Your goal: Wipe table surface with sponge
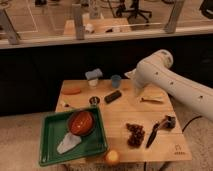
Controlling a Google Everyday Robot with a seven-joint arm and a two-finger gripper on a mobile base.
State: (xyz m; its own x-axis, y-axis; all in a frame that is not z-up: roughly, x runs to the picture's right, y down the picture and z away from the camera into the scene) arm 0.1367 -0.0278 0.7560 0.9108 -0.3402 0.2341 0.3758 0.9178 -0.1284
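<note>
Wiping has not begun: the sponge [93, 75] sits untouched at the worktop's [117, 114] eleven o'clock; the claw [133, 77] hangs released, empty, near one o'clock.

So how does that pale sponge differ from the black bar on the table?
The sponge is pale grey-blue and blocky; the black bar is dark and slimmer. The sponge sits at the back edge of the table surface; the black bar lies diagonally nearer the middle. Only the bar rests on it. The gripper is beside the blue cup, touching neither.
</note>
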